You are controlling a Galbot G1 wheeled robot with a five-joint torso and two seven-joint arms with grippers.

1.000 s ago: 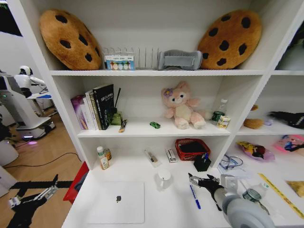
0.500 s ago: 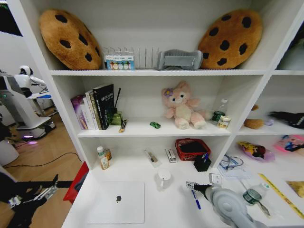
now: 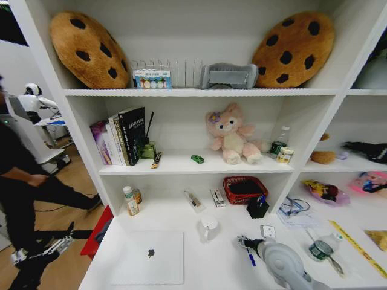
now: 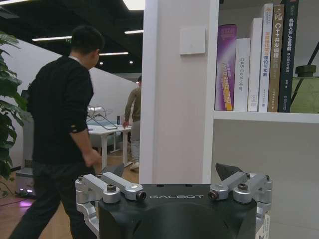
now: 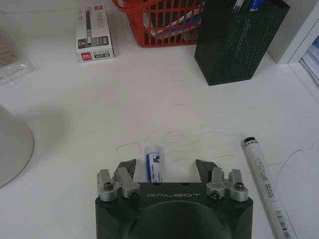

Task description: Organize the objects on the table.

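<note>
Right gripper (image 5: 167, 169), jaws spread, hovers low over the blue pen (image 5: 153, 167) on bare table (image 5: 99, 114); left gripper (image 4: 169, 174), open, hangs off the table's left edge.

"GALBOT" in pale letters on the black body of the left gripper (image 4: 172, 179); the same word on the black body of the right gripper (image 5: 167, 172); "DAS Controller" down the spine of the white book (image 4: 242, 74); "STAR" at the top of the purple book (image 4: 226, 67); "C++" near the top of the brown book (image 4: 274, 55), the rest of its spine too small to read; red print on the small white and grey box (image 5: 94, 34), too small to read.
</note>
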